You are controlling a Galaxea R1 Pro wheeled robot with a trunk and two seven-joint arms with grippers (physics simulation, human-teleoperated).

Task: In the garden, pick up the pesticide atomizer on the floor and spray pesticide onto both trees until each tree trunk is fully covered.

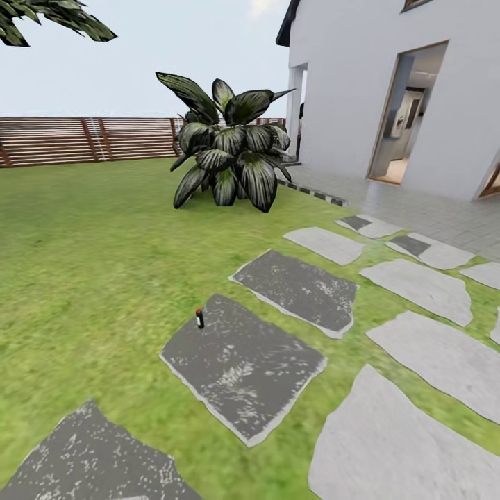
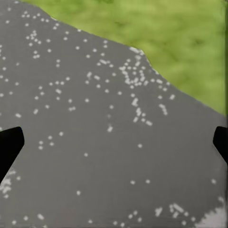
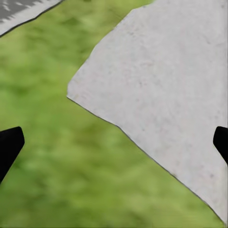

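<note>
The pesticide atomizer (image 1: 200,319), small and dark with a red top, stands upright on a dark paving stone (image 1: 243,364), near its upper-left edge, in the head view. My left gripper (image 2: 114,142) is open above a dark speckled paving stone (image 2: 95,156), holding nothing. My right gripper (image 3: 114,142) is open too, above grass (image 3: 71,175) and a pale stone slab (image 3: 171,85). The trees with thick trunks are out of view.
A broad-leaved dark plant (image 1: 229,160) stands on the lawn ahead. A brown slatted fence (image 1: 83,139) runs along the back. A white house (image 1: 396,90) with an open doorway is at right, fronted by pale paving stones (image 1: 423,288).
</note>
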